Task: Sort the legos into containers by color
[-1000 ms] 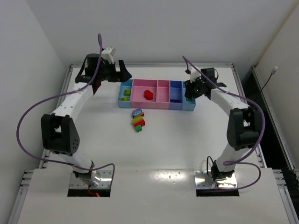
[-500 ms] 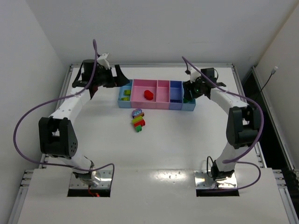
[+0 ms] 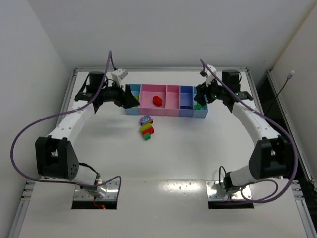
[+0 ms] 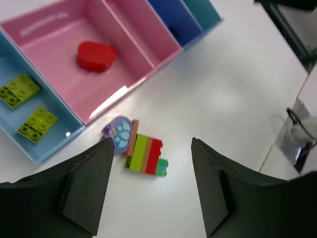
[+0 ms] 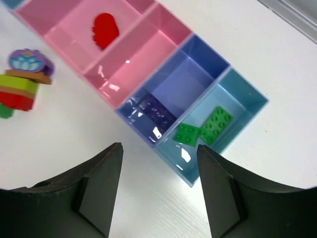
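- Left gripper [image 4: 152, 141] hangs released and empty over the bins' [image 3: 163, 114] left end.
- Right gripper [image 5: 159, 146], jaws apart and holding nothing, hovers at the right end.
- Sorted: two yellow-green bricks [image 4: 20, 90] in the left blue bin, red brick [image 4: 96, 55] in pink, dark blue brick [image 5: 156, 113] in periwinkle, two green bricks [image 5: 215, 125] in the right blue bin.
- A mixed stack [image 4: 143, 153] lies on the table [image 3: 198, 148] just in front of the bins.

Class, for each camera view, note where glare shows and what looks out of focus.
Top external: a bright sheen on the table near the arm bases. Left wrist: white glare on the front wall of the pink bin; the scene behind the fingers looks soft. Right wrist: small glints in the periwinkle bin; the stack at the left edge is blurred.
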Available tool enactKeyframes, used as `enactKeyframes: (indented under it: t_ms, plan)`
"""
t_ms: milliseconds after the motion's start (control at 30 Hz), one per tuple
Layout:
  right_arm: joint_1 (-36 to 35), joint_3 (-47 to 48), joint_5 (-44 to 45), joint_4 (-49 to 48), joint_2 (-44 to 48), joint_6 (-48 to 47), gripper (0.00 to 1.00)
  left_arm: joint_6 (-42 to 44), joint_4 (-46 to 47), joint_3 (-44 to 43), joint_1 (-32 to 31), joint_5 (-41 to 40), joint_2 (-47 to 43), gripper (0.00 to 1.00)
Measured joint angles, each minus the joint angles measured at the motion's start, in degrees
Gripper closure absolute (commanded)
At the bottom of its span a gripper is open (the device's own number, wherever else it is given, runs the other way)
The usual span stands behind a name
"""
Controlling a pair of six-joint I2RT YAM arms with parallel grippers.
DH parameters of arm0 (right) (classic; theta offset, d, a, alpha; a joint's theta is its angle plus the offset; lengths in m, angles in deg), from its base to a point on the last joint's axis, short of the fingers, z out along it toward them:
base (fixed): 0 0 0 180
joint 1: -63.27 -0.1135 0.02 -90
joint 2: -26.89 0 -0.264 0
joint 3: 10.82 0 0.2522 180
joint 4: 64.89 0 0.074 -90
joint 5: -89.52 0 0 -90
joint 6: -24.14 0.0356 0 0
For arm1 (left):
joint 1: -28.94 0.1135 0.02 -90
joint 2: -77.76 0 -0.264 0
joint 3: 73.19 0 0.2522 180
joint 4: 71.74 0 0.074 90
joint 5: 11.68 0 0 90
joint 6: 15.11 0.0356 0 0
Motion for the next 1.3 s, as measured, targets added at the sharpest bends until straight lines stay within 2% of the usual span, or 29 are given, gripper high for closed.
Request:
enactKeyframes:
  t_ms: [167,300,533,600,833,1067,1300]
  plan:
    - [-0.28,-2.23,-3.34,2.14,4.7,-0.94,0.36,9.57,-6.71,3.8,-2.21,1.44,-0.33,0.3]
    - [-0.35,-3.5,-4.31,3.89,5.09,-1.62,0.36,19.69,-13.16,5.64,-5.29,1.95,-0.7,0.27]
    - [-0.35,-3.69,-4.81,5.14,5.09,-2.32,0.37,47.3,-27.41,5.77,-15.58,-2.12,-0.85,0.27]
    - [-0.35,-3.69,-4.85,5.14,5.07,-2.38,0.37,55.52,-30.12,5.77,-16.63,-3.08,-0.85,0.27]
    - [-0.35,-4.17,-4.7,5.05,5.09,-2.58,0.37,79.08,-33.03,4.96,-16.57,-6.93,2.25,0.28]
    - [0.0,-4.57,-3.89,5.03,5.07,-2.6,0.37,101.96,-36.28,1.14,-17.9,-9.31,8.66,0.35]
    - [0.92,-5.42,-2.71,4.63,5.07,-2.69,0.37,112.83,-39.76,-6.62,-21.46,-10.21,17.79,0.37]
